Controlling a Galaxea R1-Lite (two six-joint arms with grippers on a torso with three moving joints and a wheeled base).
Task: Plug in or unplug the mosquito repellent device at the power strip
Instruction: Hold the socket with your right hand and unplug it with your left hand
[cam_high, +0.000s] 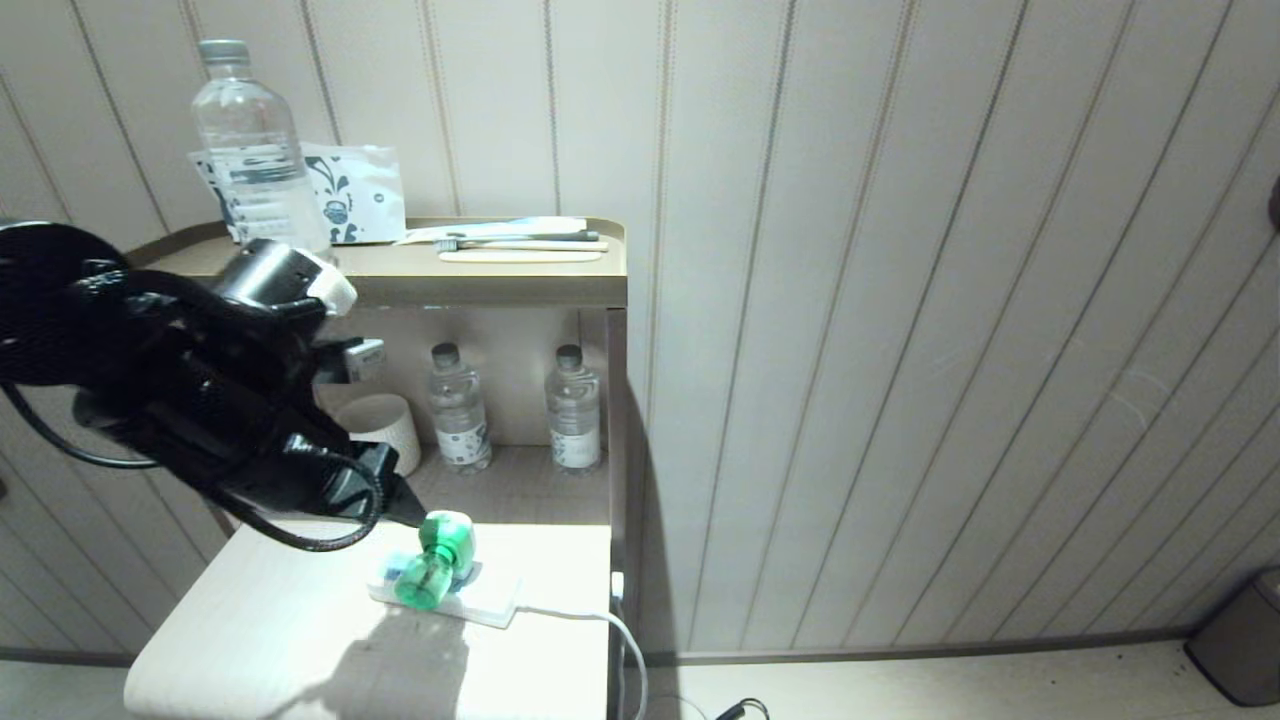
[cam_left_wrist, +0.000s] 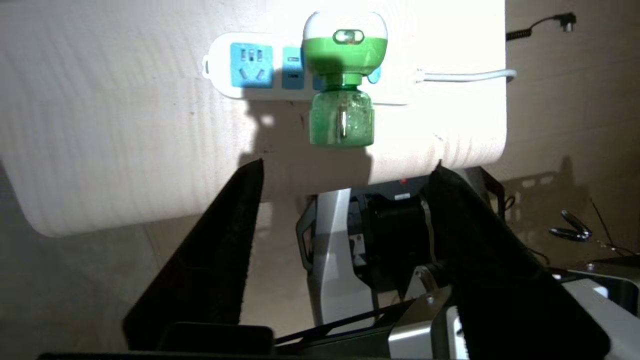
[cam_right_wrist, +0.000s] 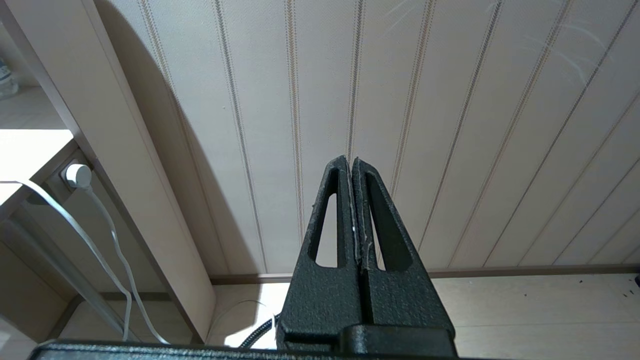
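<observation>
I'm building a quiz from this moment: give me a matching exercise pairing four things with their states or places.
1 mosquito repellent device
2 left gripper
3 right gripper
4 toothbrush

A jaws shut, empty, facing the wall
B on the upper shelf
C plugged into the power strip
D jaws open, short of the device

Pairs: 1-C, 2-D, 3-A, 4-B

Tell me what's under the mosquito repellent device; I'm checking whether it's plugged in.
The power strip lies under the mosquito repellent device, whose head covers an outlet. Its prongs are hidden, so seating cannot be confirmed.
</observation>
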